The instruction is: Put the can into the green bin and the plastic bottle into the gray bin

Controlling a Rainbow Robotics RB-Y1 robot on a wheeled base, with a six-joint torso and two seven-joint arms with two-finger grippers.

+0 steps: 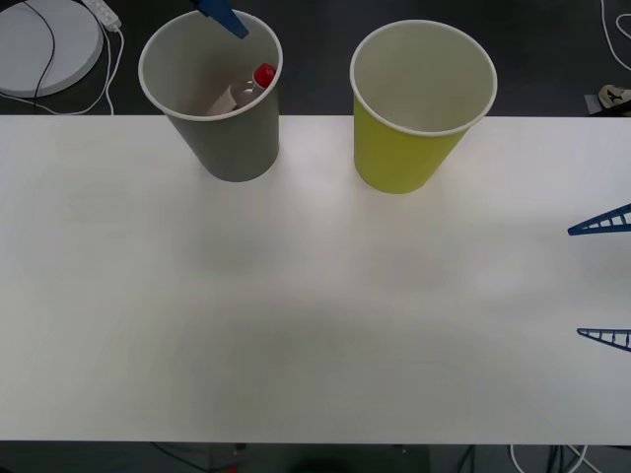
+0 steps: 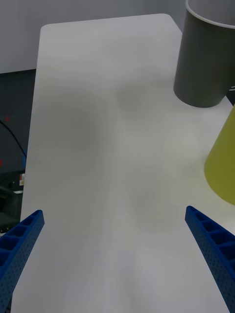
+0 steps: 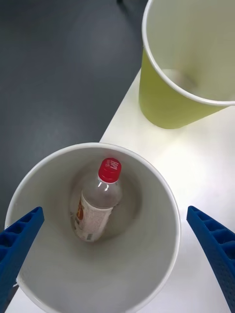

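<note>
Looking down at a smooth white table (image 1: 296, 296), you are seeing 2 tall paper bins standing well apart near its far edge, both tapering downward with white rolled rims. The plastic bottle (image 3: 98, 200) is already lying inside the gray bin (image 1: 232, 138), leaning against the wall, its clear body, pale label and red screw cap showing, so that half looks done. The green bin (image 1: 409, 148) is showing a brownish shape low inside, and no can is on the table, so that half appears to be done too. Your left gripper (image 3: 115, 254) is hovering over the gray bin, ribbed blue fingers spread and holding nothing. Your right gripper (image 1: 603, 281) is waiting at the table's right edge, also spread and holding nothing.
</note>
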